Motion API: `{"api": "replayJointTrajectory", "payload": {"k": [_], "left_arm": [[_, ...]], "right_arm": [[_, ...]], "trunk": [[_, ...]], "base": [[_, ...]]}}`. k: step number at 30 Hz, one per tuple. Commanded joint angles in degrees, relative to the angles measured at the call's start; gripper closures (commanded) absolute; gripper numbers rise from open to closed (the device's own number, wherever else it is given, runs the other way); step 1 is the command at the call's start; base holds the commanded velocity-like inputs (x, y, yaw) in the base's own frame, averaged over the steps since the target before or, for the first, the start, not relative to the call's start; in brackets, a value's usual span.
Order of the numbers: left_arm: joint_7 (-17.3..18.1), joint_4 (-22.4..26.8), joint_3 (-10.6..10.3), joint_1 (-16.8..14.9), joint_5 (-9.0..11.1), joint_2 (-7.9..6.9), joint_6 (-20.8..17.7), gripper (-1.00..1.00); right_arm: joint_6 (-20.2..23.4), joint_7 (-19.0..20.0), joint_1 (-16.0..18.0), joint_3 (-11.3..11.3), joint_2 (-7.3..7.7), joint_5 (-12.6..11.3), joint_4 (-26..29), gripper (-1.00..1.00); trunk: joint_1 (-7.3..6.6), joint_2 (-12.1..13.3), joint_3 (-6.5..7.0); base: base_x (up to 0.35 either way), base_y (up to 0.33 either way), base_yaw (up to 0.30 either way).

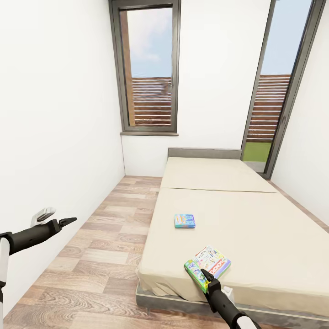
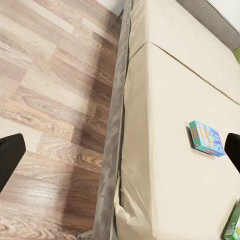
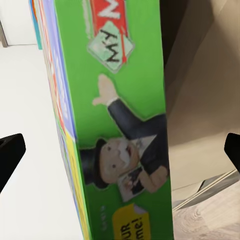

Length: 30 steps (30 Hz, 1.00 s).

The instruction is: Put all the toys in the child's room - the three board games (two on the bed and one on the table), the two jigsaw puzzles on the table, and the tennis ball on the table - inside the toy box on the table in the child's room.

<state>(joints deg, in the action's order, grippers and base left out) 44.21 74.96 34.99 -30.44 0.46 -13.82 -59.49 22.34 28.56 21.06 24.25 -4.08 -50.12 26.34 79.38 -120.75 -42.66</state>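
Two board games lie on the beige bed [image 1: 237, 214]. A small blue one [image 1: 185, 221] [image 2: 206, 138] rests flat near the mattress's middle left. A larger one with a green side [image 1: 211, 262] [image 3: 115, 100] sits at the near corner, its edge [image 2: 233, 225] just showing in the left wrist view. My right gripper [image 1: 206, 275] [image 3: 120, 155] is open, its fingers spread either side of that green side. My left gripper [image 1: 61, 218] [image 2: 120, 152] hangs open over the floor, left of the bed. The table, toy box, jigsaw puzzles and tennis ball are out of view.
Wood-plank floor [image 1: 100, 256] runs between the white left wall [image 1: 55, 137] and the bed's grey frame [image 2: 112, 150]. A low grey headboard [image 1: 204, 153] stands at the far end under a tall window [image 1: 148, 68]. A glass door [image 1: 274, 100] is at the back right.
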Motion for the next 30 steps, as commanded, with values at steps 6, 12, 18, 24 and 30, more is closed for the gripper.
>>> {"api": "replayJointTrajectory", "payload": {"k": [6, 12, 18, 24, 30], "left_arm": [[0.2, 0.0, 0.1, -0.1, 0.1, 0.01, -0.4, -1.00], [0.2, 0.0, 0.1, -0.1, 0.1, 0.02, -0.4, -1.00], [0.2, 0.0, 0.1, -0.1, 0.1, 0.02, -0.4, -1.00], [0.2, 0.0, 0.1, -0.1, 0.1, 0.02, -0.4, -1.00], [0.2, 0.0, 0.1, -0.1, 0.1, 0.02, -0.4, -1.00]], "right_arm": [[0.5, 0.0, 0.0, 0.4, -0.05, -0.3, 0.0, -1.00], [0.5, 0.0, 0.0, 0.4, -0.05, -0.3, 0.0, -1.00], [0.5, 0.0, 0.0, 0.4, -0.05, -0.3, 0.0, -1.00], [0.5, 0.0, 0.0, 0.4, -0.05, -0.3, 0.0, -1.00], [0.5, 0.0, 0.0, 0.4, -0.05, -0.3, 0.0, 1.00]], "trunk": [[-0.01, 0.0, -0.06], [-0.01, 0.0, -0.06], [-0.01, 0.0, -0.06], [-0.01, 0.0, -0.06], [-0.01, 0.0, -0.06]], "base": [[0.000, 0.000, 0.000], [0.000, 0.000, 0.000], [0.000, 0.000, 0.000], [0.000, 0.000, 0.000], [0.000, 0.000, 0.000]]}}
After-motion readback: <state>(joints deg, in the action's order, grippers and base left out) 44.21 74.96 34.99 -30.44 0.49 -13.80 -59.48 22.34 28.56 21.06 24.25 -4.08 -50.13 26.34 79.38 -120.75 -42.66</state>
